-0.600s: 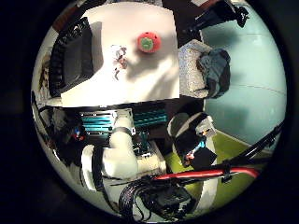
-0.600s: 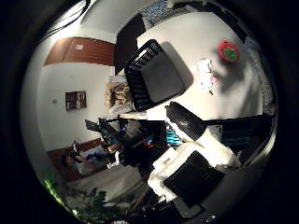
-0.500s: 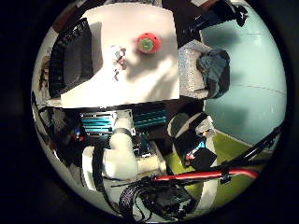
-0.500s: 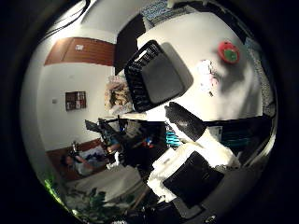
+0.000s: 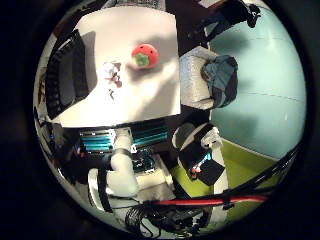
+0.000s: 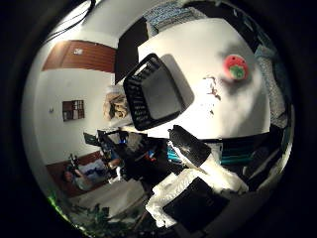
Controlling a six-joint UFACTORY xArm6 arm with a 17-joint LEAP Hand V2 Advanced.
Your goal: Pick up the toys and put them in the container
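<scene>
A red strawberry toy (image 5: 145,55) with a green cap lies on the white table (image 5: 150,95). A small white and brown toy (image 5: 111,75) lies a short way from it, towards the black slatted basket (image 6: 158,94) at the table's end. The basket looks empty. My right hand (image 6: 198,168) is high above the table's near edge and far from both toys. None of its fingers shows. Nothing is held.
A pale padded chair (image 5: 195,80) with dark clothing (image 5: 220,77) on it stands against one side of the table. Teal racks (image 5: 125,140) sit below the table's near edge. A yellow-green mat (image 5: 235,170) covers the floor beside them.
Both views have shifted a little, so the camera moved slightly. The toys and basket lie as before.
</scene>
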